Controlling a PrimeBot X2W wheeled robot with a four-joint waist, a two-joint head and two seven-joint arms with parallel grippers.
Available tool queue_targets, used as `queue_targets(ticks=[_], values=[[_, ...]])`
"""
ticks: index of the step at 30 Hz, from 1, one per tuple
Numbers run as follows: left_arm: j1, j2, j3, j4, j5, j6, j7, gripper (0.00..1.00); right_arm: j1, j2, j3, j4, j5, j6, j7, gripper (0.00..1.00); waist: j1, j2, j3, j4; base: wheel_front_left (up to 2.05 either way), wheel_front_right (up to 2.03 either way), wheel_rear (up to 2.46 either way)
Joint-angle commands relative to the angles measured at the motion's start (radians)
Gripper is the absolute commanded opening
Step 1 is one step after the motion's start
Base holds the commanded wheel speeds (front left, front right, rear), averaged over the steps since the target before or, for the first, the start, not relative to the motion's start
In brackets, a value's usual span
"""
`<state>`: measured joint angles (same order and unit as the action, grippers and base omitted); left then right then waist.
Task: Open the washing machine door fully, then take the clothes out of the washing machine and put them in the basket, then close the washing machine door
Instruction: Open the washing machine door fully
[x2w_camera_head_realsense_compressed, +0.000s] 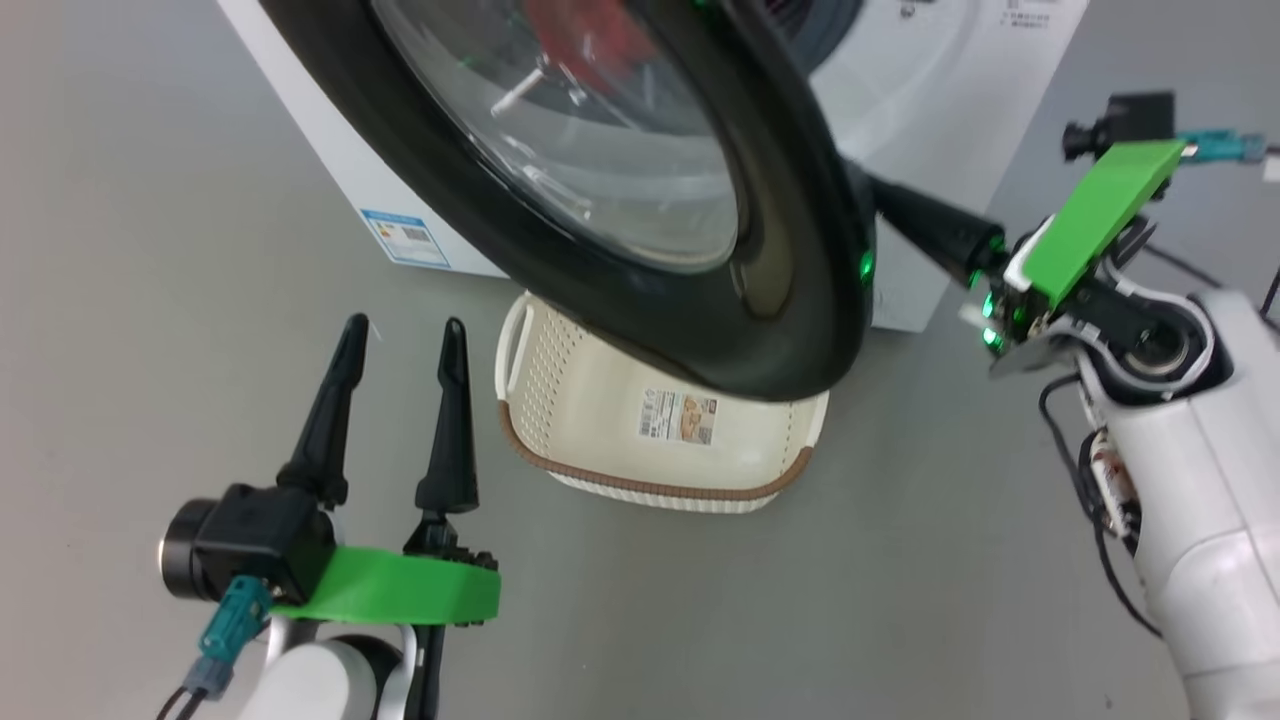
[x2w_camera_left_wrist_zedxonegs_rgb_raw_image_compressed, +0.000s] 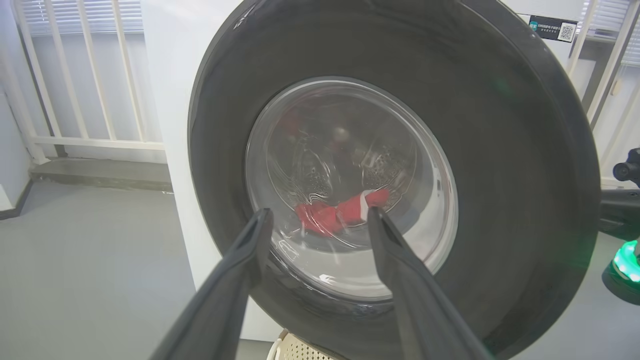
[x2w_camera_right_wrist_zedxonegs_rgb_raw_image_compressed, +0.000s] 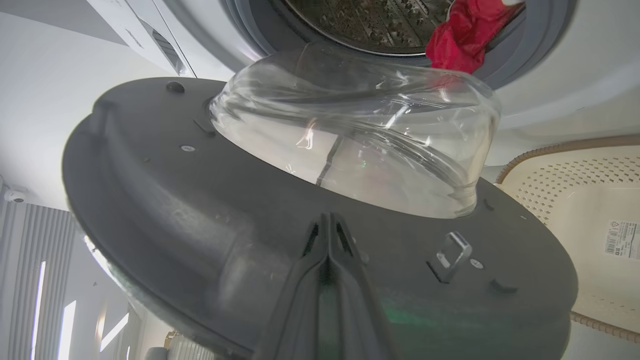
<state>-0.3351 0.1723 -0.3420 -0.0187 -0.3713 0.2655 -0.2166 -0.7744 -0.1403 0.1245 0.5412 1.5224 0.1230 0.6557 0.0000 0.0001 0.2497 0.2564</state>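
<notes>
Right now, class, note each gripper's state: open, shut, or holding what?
Left gripper: open, holding nothing.
Right gripper: shut, nothing between its fingers, tips at the inner face of the washing machine door.

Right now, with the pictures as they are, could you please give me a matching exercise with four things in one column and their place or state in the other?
Things:
1. washing machine door
2. clothes
3. basket
4. right gripper

Place or state:
A. red, inside the drum
B. shut, tips at the door's inner side
C. swung partly open
D. on the floor, under the door's lower edge

Pairs: 1-C, 2-A, 3-D, 4-B
</notes>
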Motion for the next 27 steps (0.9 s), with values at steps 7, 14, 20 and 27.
queue_targets(ticks=[7, 14, 20, 27], values=[[0.032, 0.031, 0.029, -0.027, -0.005, 0.020, 0.012, 1.00, 0.085, 0.039, 0.029, -0.080, 0.036, 0.008, 0.028, 0.00, 0.0000, -0.0001, -0.071, 0.043, 0.00, 0.00, 0.00], [0.061, 0.038, 0.028, -0.029, -0.010, 0.029, 0.020, 1.00, 0.154, 0.045, 0.036, -0.119, 0.051, 0.008, 0.042, 0.00, 0.0000, -0.0001, -0.113, 0.076, 0.00, 0.00, 0.00], [0.083, 0.046, 0.025, -0.034, -0.013, 0.036, 0.029, 1.00, 0.204, 0.056, 0.048, -0.151, 0.065, 0.008, 0.050, 0.00, 0.0000, -0.0001, -0.144, 0.104, 0.00, 0.00, 0.00], [0.099, 0.052, 0.022, -0.040, -0.018, 0.041, 0.037, 1.00, 0.239, 0.064, 0.062, -0.174, 0.073, 0.008, 0.053, 0.00, 0.0000, -0.0001, -0.162, 0.140, 0.00, 0.00, 0.00]])
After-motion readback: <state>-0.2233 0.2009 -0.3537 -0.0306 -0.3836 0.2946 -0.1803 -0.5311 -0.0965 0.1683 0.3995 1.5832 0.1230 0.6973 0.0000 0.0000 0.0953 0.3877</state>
